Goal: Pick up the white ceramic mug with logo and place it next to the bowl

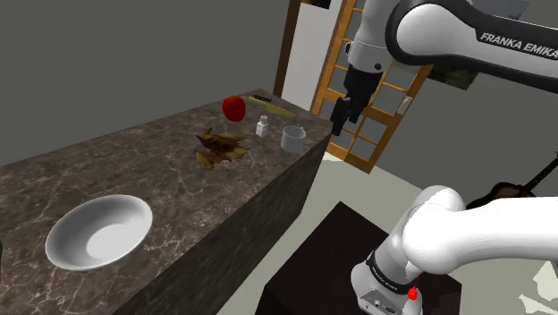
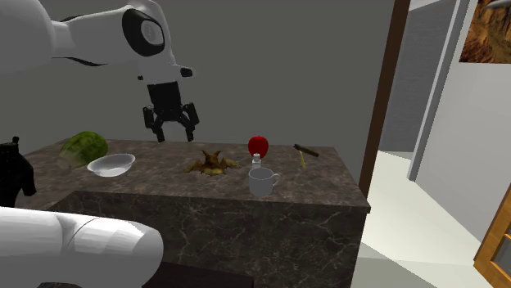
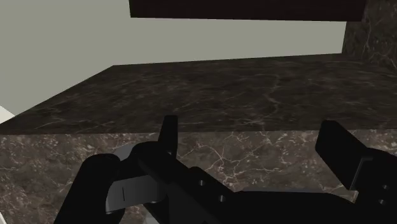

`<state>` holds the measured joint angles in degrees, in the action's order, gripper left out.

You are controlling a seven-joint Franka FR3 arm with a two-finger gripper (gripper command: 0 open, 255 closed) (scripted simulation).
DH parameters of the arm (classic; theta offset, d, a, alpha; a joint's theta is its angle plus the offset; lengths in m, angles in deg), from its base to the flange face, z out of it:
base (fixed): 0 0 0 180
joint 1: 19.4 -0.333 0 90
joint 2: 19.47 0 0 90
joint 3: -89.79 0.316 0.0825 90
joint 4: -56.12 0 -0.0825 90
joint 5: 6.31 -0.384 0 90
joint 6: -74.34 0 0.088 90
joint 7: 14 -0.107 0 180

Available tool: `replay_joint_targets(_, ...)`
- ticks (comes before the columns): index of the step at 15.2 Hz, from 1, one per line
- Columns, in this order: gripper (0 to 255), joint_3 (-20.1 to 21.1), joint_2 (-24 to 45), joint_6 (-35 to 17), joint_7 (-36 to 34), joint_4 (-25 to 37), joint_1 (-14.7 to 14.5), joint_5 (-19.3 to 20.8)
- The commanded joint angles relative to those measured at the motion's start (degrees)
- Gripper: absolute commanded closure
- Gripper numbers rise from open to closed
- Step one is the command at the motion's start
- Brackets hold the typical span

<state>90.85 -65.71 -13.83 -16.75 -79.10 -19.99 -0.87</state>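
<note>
Your hand (image 2: 174, 133) hangs spread and empty; mug (image 1: 292, 138) sits untouched on the worktop (image 1: 161, 170), well apart from the bowl (image 1: 98, 231). Grasp, carry, placing all left.

A dark, veined counter (image 1: 170, 170) lies ahead of the gripper (image 2: 174, 132) in a dimly lit room, with a plain grey wall (image 2: 287, 65) rising behind it. Past the counter's far end from the gripper, a dark brown door frame (image 2: 387, 90) gives onto a pale floor (image 2: 401, 237) and lighter walls, one hung with a picture (image 2: 487, 33). Behind the gripper in the shoulder view stands a wooden door (image 1: 362, 159) with glass panes.
</note>
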Motion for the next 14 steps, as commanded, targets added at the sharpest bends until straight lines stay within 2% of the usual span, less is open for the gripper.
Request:
replay_joint_targets(1,0,0.00,0.00,0.00,0.00,0.00,0.00,0.00)
replay_joint_targets(7,0,-3.56,9.50,-10.32,2.00,-0.64,1.44,1.63)
replay_joint_targets(14,0,-7.44,22.83,-21.01,4.54,2.19,2.70,2.18)
